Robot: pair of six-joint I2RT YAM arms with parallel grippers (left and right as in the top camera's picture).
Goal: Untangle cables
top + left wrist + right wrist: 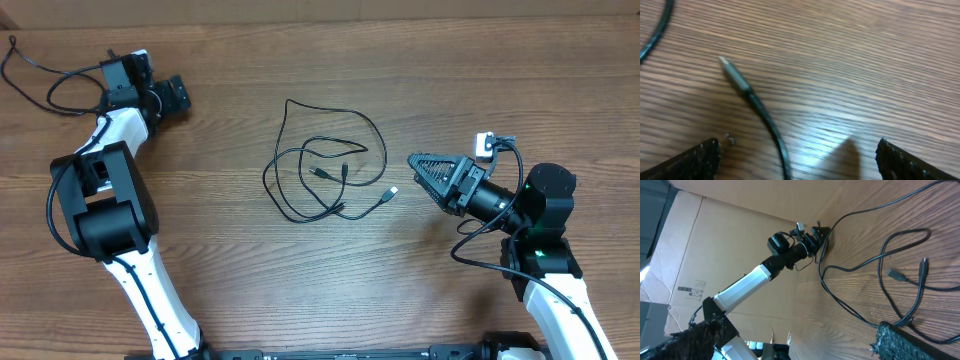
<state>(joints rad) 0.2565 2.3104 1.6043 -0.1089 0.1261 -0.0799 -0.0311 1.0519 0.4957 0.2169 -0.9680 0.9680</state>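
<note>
A brown wood-grain table point(420, 300) carries the cables point(320, 172), thin black cords lying in loose overlapping loops near its middle, their plug ends resting on the wood.

Bare table point(420, 80) lies on every side of the cables point(338, 208).

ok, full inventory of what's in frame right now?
thin black cables with small plug ends: several, black, loosely tangled at table centre, exact count unclear
black cord with silver plug: one, black, on the table, seen by the left wrist camera
brown wooden table: one, brown, under everything
brown cardboard panel: one, brown, upright beyond the table edge
left gripper: one, black, upper left, open, empty
right gripper: one, black, right of the tangle, open, empty
</note>
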